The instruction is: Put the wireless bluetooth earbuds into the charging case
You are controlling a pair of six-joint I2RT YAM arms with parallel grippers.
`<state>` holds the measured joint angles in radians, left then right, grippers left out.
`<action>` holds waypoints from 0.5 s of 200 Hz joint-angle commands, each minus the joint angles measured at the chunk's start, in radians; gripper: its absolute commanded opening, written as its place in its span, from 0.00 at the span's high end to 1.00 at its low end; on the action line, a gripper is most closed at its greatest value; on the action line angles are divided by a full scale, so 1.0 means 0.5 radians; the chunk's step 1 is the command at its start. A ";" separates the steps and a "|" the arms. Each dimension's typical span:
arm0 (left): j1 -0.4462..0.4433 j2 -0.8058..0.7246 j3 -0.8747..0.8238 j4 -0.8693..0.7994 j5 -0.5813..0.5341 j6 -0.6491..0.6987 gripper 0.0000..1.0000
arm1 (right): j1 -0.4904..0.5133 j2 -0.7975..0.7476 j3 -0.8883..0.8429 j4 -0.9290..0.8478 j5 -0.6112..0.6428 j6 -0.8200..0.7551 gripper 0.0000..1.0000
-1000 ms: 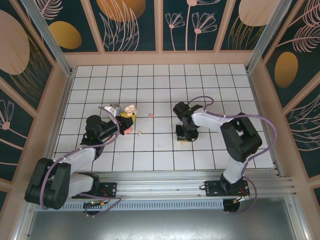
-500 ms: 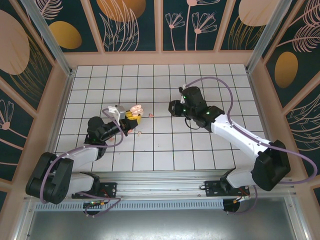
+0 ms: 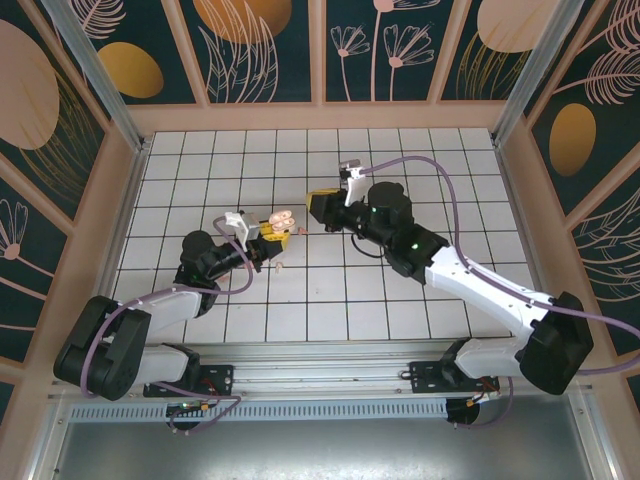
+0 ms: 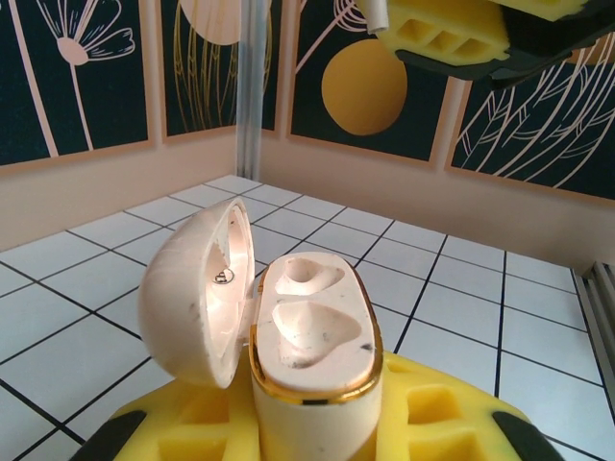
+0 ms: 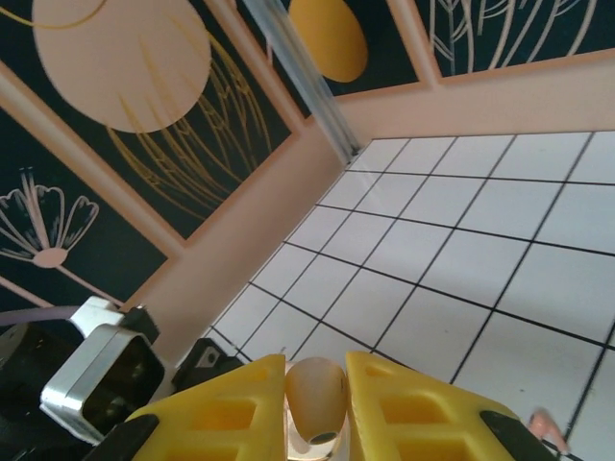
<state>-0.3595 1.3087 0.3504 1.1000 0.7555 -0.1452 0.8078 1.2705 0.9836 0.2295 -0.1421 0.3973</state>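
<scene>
My left gripper (image 3: 272, 232) is shut on the charging case (image 3: 281, 219) and holds it upright above the tiles. In the left wrist view the case (image 4: 312, 331) stands between the yellow fingers (image 4: 452, 423), lid (image 4: 192, 288) swung open to the left, both sockets empty. My right gripper (image 3: 318, 208) hovers just right of the case, shut on one of the wireless bluetooth earbuds (image 5: 315, 399), which is pinched between its yellow pads (image 5: 226, 408). Its pads (image 4: 447, 34) also show at the top of the left wrist view. Two more earbuds lie on the tiles (image 3: 280, 266), (image 3: 303, 229).
White tiled floor (image 3: 400, 290) is walled by peach panels (image 3: 320, 118) on three sides. The metal rail (image 3: 330, 360) with both arm bases runs along the near edge. The left wrist's camera block (image 5: 101, 379) sits close under the right gripper.
The right arm has risen from the tiles at centre right and swung left with the earbud, up to the case. The left gripper has shifted slightly right with the open case.
</scene>
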 commanded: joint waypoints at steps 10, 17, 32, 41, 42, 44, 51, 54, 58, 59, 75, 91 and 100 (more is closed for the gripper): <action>-0.008 0.035 0.072 0.112 0.047 0.014 0.95 | 0.045 0.111 0.007 0.173 -0.069 -0.051 0.80; -0.008 0.034 0.078 0.116 0.048 0.013 0.95 | 0.055 0.140 0.021 0.169 -0.072 -0.055 0.80; -0.009 0.035 0.089 0.117 0.049 0.009 0.95 | 0.063 0.191 0.032 0.176 -0.084 -0.058 0.80; -0.011 0.036 0.090 0.116 0.048 0.013 0.95 | 0.066 0.215 0.032 0.183 -0.089 -0.058 0.80; -0.011 0.036 0.090 0.116 0.049 0.012 0.95 | 0.066 0.216 0.029 0.184 -0.090 -0.058 0.80; -0.011 0.035 0.091 0.116 0.052 0.012 0.95 | 0.067 0.221 0.027 0.185 -0.090 -0.058 0.80; -0.011 0.033 0.091 0.119 0.052 0.012 0.95 | 0.066 0.233 0.025 0.185 -0.091 -0.053 0.80; -0.011 0.033 0.091 0.119 0.051 0.011 0.95 | 0.066 0.238 0.024 0.185 -0.089 -0.051 0.80; -0.010 0.032 0.091 0.121 0.053 0.012 0.95 | 0.066 0.241 0.022 0.185 -0.090 -0.047 0.80; -0.009 0.033 0.091 0.120 0.053 0.011 0.95 | 0.066 0.243 0.021 0.187 -0.090 -0.046 0.80; -0.011 0.027 0.091 0.123 0.051 0.013 0.95 | 0.069 0.253 0.015 0.198 -0.093 -0.046 0.80; -0.010 0.018 0.089 0.120 0.051 0.014 0.95 | 0.069 0.269 0.014 0.204 -0.102 -0.049 0.80; -0.013 0.017 0.088 0.111 0.051 0.020 0.95 | 0.069 0.281 0.022 0.193 -0.105 -0.046 0.80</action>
<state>-0.3603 1.3231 0.3725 1.1152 0.7563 -0.1455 0.8341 1.3972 0.9836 0.2687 -0.1848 0.3904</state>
